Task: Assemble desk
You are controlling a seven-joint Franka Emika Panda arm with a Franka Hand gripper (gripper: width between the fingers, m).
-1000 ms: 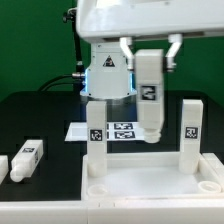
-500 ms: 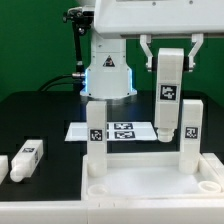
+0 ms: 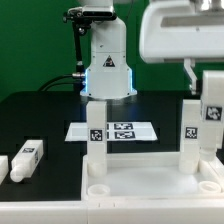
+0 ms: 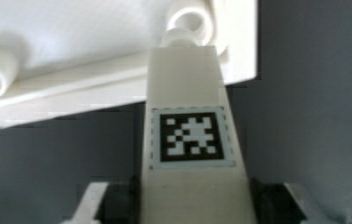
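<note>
1. Pincer (image 3: 208, 80) is clamped on a tagged white leg (image 3: 213, 112), upright, off the surface, by its edge at the exterior view's right.
2. Tabletop panel (image 3: 150, 186) lies at the near edge, with one standing leg (image 3: 97, 138) and a second standing leg (image 3: 189, 132) in its far corner sockets.

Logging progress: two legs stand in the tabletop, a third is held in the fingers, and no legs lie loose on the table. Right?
No: a loose leg lies on the table, seen at the exterior view's left; the rest holds.
</note>
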